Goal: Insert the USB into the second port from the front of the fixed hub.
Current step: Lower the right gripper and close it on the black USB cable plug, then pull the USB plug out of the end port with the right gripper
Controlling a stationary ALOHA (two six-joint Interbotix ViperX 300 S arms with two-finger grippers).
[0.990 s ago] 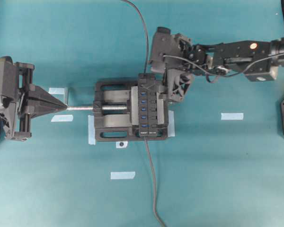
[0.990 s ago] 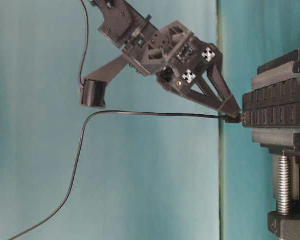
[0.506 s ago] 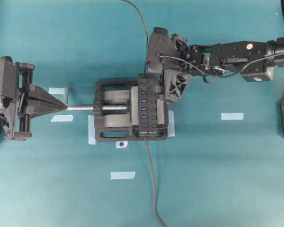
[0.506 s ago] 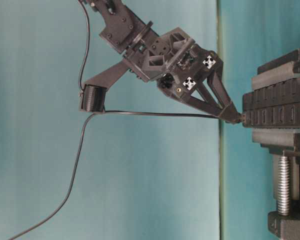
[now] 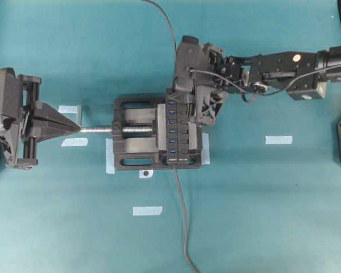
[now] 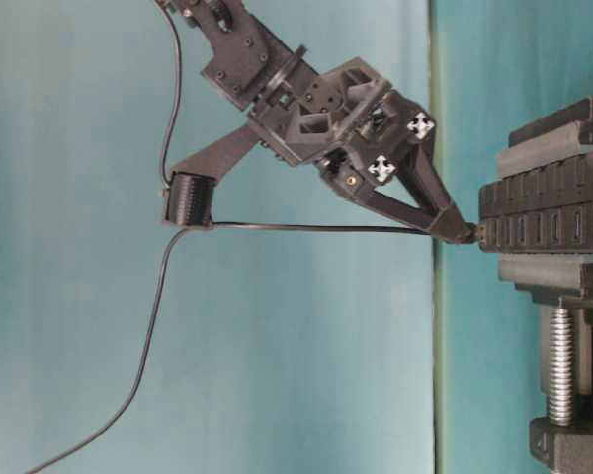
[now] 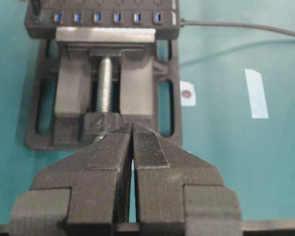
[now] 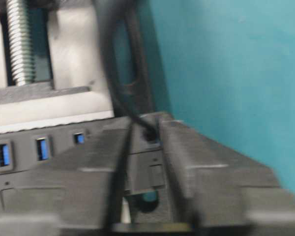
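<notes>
The fixed hub (image 5: 184, 136), a long black bar with blue slots, is clamped in a black vise (image 5: 133, 145). The USB (image 6: 468, 234) is a small dark plug on a thin cable (image 6: 306, 227). It stands against the hub's (image 6: 544, 222) port face at the far end; I cannot tell how deep it sits. My right gripper (image 6: 462, 233) is shut on it, fingertips on both sides (image 8: 147, 129). My left gripper (image 5: 78, 128) rests shut and empty at the tip of the vise screw, also seen in the left wrist view (image 7: 132, 128).
A second cable (image 5: 182, 216) leaves the hub's front end toward the near table edge. Pale tape strips (image 5: 278, 139) (image 5: 147, 210) lie on the teal mat. The vise screw (image 5: 99, 129) points at the left gripper. The plug's cable (image 5: 169, 31) runs off the far edge.
The right gripper has shifted left over the hub's far end, and its fingers have closed in on the plug. The left arm has not moved.
</notes>
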